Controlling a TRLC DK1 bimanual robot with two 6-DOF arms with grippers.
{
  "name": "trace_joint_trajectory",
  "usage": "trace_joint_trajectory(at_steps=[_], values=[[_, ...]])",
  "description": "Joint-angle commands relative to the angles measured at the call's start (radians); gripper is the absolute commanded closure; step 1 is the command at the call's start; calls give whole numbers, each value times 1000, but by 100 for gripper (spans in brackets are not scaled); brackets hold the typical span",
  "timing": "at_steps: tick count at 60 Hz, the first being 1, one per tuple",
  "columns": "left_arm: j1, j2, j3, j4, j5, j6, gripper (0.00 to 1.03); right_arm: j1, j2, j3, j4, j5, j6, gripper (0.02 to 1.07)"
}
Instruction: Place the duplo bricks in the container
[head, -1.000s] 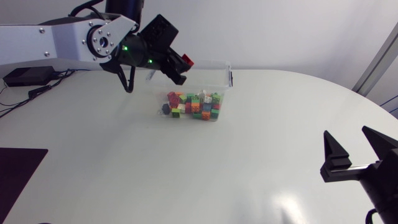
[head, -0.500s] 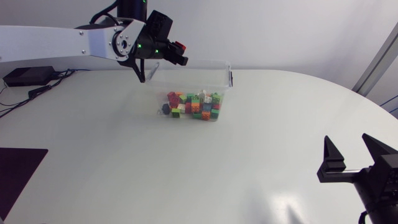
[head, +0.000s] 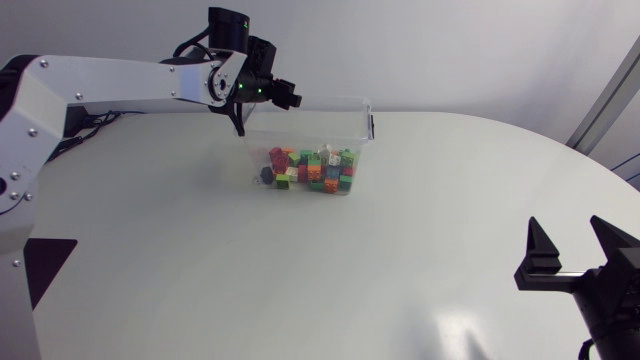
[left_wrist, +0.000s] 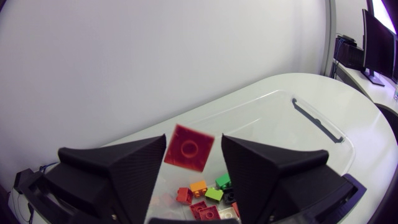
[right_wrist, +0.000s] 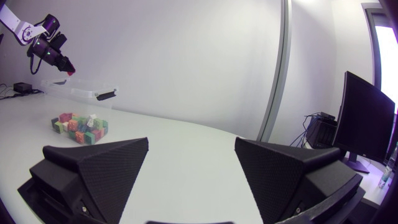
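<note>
The desk (head: 300, 270) is plain white, and the container (head: 358, 118) is see-through with a black clip (head: 371, 126) on one end. The duplo bricks (head: 312, 170) are a bright mix of red, green, orange, yellow and white with a dark brick (head: 266, 174) among them, and the red brick (left_wrist: 185, 150) by the left claw (left_wrist: 194, 143) has a round ring shape on its face. The left claw and the right claw (right_wrist: 191, 146) are both flat black with a fine bumpy grain, and the left arm (head: 120, 78) is white and silver-grey with black joints and small green lights (head: 241, 89).
</note>
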Motion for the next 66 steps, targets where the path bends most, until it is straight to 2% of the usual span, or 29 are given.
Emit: trace_joint_trajectory(at_steps=[1,8,15,35,53,66], values=[[-2,8,3,7,-13,-36,4,1,-7,-27,13,-4,15,7],[7,-58,-53,4,-47,-77,4,2,-7,-27,8,-12,14,7],[34,-156,-118,-3,-47,-98,4,8,-5,-27,4,-25,12,7],[87,-624,-438,-1,-48,-85,4,4,-7,-27,5,-25,3,7],[157,-982,-797,143,-48,-72,4,-13,-7,-27,5,-25,-25,7],[185,-1264,-1023,159,-48,-43,4,-5,-7,-27,5,-28,-15,7]])
